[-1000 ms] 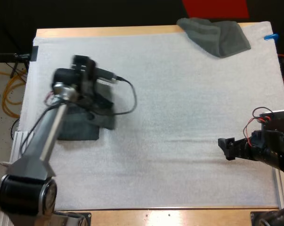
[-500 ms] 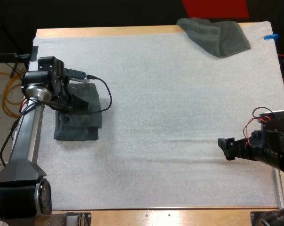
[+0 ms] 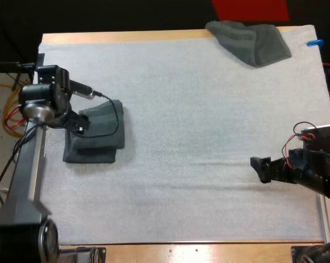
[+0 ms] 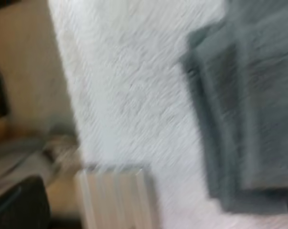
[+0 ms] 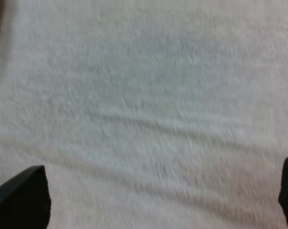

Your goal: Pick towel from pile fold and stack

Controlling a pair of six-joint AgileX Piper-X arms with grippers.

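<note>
From the high view I have my left gripper (image 3: 77,124) at the left edge of the folded stack (image 3: 97,136) of dark grey-green towels, which lies on the left part of the white mat (image 3: 208,137). I cannot tell from here whether that pincer is wide or narrow, nor whether it touches the cloth. The crumpled towel (image 3: 249,41) sits at the far side of the mat, toward the right, partly over the wooden table (image 3: 126,36) edge and well apart from the stack. My right gripper (image 3: 261,169) hangs over bare mat on the right side, far from both towels. In the left wrist view I see the folded stack (image 4: 244,119) with its layered edges showing and the mat (image 4: 129,95) beside it; it does not settle the pincer's state for me either. In the right wrist view my right gripper (image 5: 158,195) stands wide, its fingers (image 5: 22,195) well apart over plain mat (image 5: 148,95), holding nothing.
</note>
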